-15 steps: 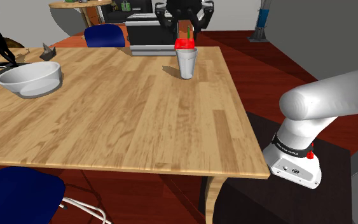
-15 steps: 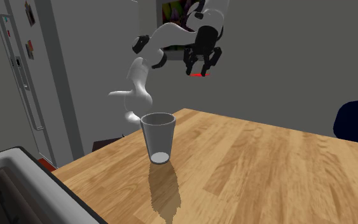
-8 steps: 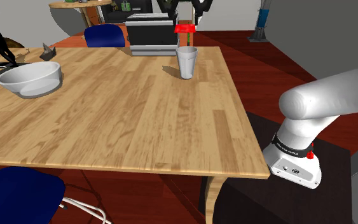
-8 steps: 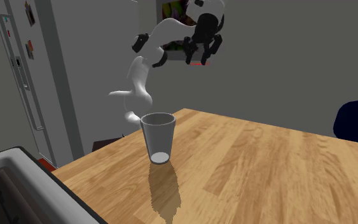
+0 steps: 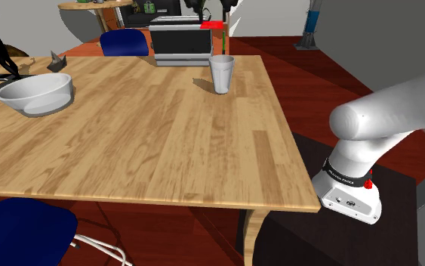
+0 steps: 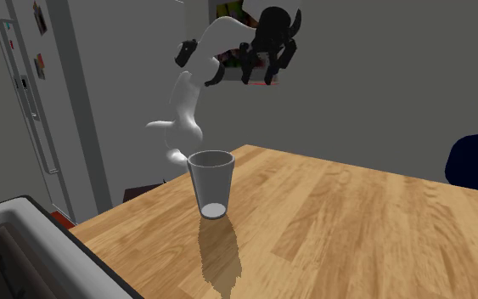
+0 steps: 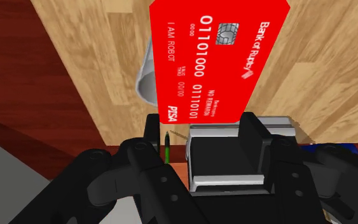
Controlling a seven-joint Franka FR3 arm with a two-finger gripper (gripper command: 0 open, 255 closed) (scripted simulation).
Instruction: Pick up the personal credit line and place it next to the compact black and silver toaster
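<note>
A red bank card (image 7: pixel 219 57) with white print and a chip is clasped by its lower edge in my gripper (image 7: pixel 203 127), which is shut on it. In the shoulder view the card (image 5: pixel 217 25) shows as a red patch under the gripper (image 5: pixel 215 9), high above the table's far edge. It hangs well short of the black and silver toaster (image 5: pixel 180 41), above a grey glass (image 5: pixel 221 73). Under the card, the toaster (image 7: pixel 227 159) appears between the fingers. The second exterior view has the gripper (image 6: pixel 262 72) high over the glass (image 6: pixel 210 183).
On the wooden table (image 5: pixel 150 143) a grey bowl (image 5: pixel 35 94) stands at the shoulder view's left. Blue chairs stand at the far edge (image 5: pixel 124 41) and the near left corner (image 5: pixel 22 230). A thin green stick (image 5: pixel 222 44) rises above the glass.
The gripper has risen with the red card, from just above the glass to well over it, drifting slightly toward the toaster. The glass and toaster have not moved.
</note>
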